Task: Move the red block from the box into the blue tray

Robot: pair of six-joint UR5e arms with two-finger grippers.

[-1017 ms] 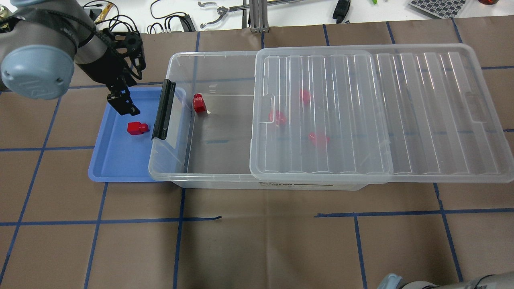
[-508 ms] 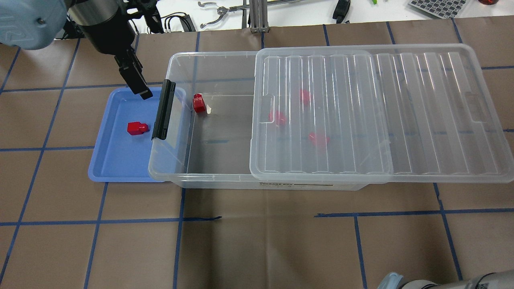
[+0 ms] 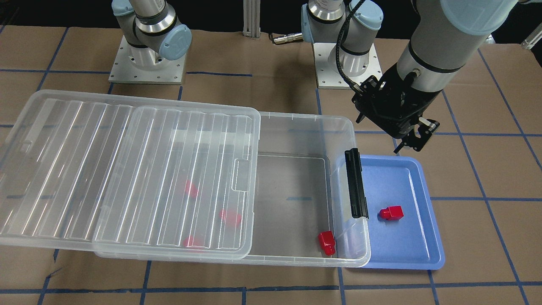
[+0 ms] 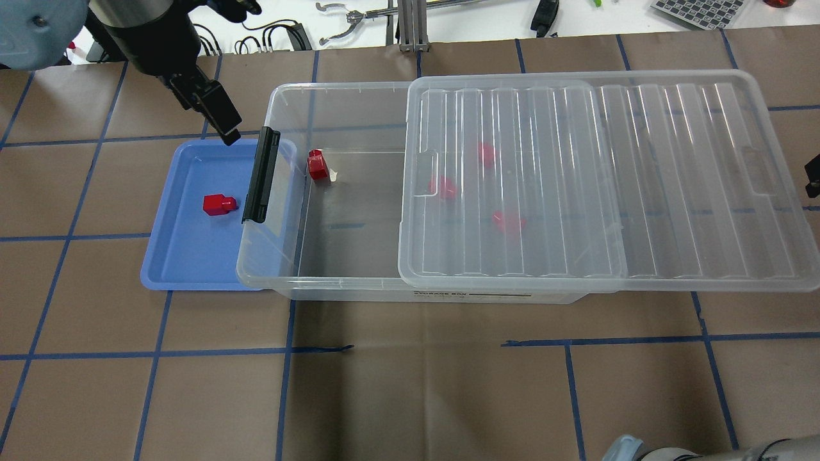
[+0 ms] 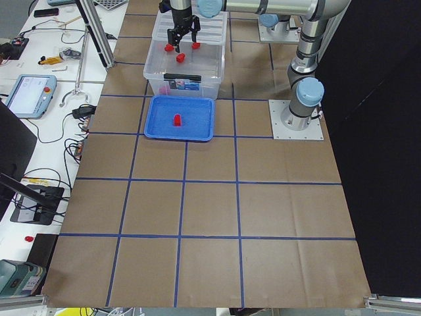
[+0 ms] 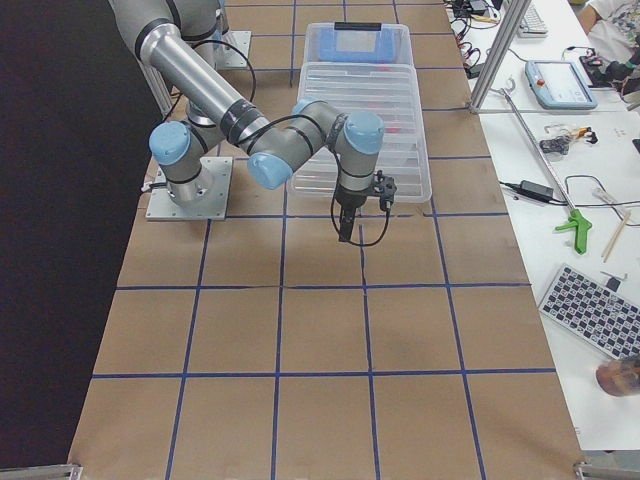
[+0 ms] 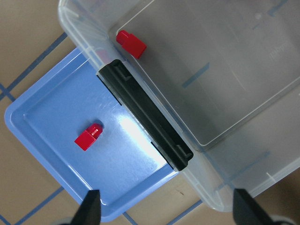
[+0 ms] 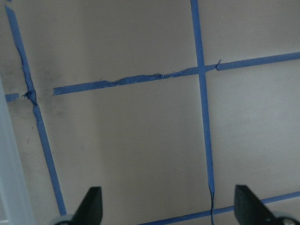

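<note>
one red block in the tray, both grippers open and empty

three more blocks (image 4: 443, 187) lie under the ribbed lid (image 4: 672, 179) and show only as pale red smudges in the overhead and front views, so how they lie cannot be told. the lid is slid aside, covering the part of the box (image 4: 339, 96) away from the tray and sticking out past that end. the box's end with the black latch bar (image 4: 261, 174) hides one edge of the blue tray (image 4: 186, 256)

the red block (image 4: 220, 205) lies on the tray floor, near the latch bar but apart from it, its stub toward the bar. a second block (image 4: 316, 164) sits in the uncovered part of the box, close to the latch-end wall

the left gripper (image 7: 166, 211) is only a dark side-on shape in the overhead view. its wrist camera shows its fingertips (image 7: 91, 208) wide apart with nothing between them, looking down on tray and latch bar. it hangs well above the tray, and the overhead and front views place it past opposite edges, so its exact spot cannot be fixed

the front view shows only the right arm's base. the wrist camera shows the right gripper (image 8: 168, 208) spread wide and holding nothing, over the table (image 8: 140, 140) of brown paper and blue tape. the right side view puts it beside the box's lidded end, pointing down
</note>
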